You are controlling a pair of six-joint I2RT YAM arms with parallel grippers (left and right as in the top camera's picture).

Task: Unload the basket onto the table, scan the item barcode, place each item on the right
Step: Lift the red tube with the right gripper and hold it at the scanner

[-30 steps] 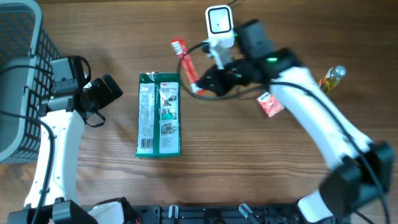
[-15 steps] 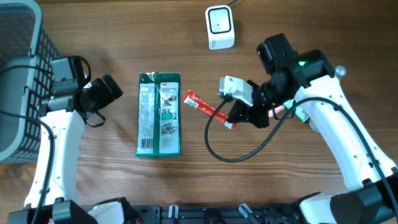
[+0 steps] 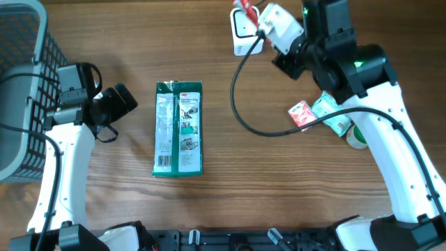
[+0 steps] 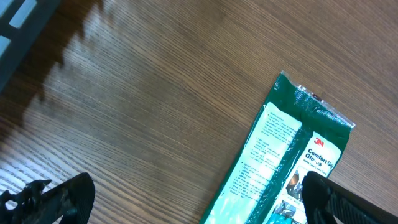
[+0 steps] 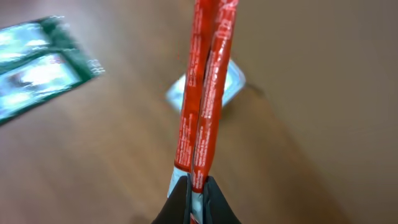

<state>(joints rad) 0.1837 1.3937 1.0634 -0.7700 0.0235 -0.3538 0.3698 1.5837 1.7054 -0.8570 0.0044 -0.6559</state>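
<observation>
A long red packet (image 5: 202, 93) stands upright between the fingers of my right gripper (image 5: 198, 183), which is shut on its lower end. From overhead, my right gripper (image 3: 265, 28) holds the red packet (image 3: 242, 7) at the table's back edge, directly over the white scanner (image 3: 240, 38). In the right wrist view the scanner (image 5: 235, 84) shows blurred just behind the packet. My left gripper (image 3: 120, 102) stays at the left, open and holding nothing. Its fingers (image 4: 56, 194) hang just left of a green glove packet (image 4: 292, 155).
The green glove packet (image 3: 179, 127) lies flat mid-table. A dark wire basket (image 3: 17, 90) stands at the far left. A small red-and-white packet (image 3: 301, 115), a green-and-white packet (image 3: 331, 115) and a round object (image 3: 357, 138) lie under the right arm. A black cable (image 3: 237, 104) loops over the table.
The right arm has swung from the middle of the table up to the scanner at the back, carrying the red packet. The left arm has not moved.
</observation>
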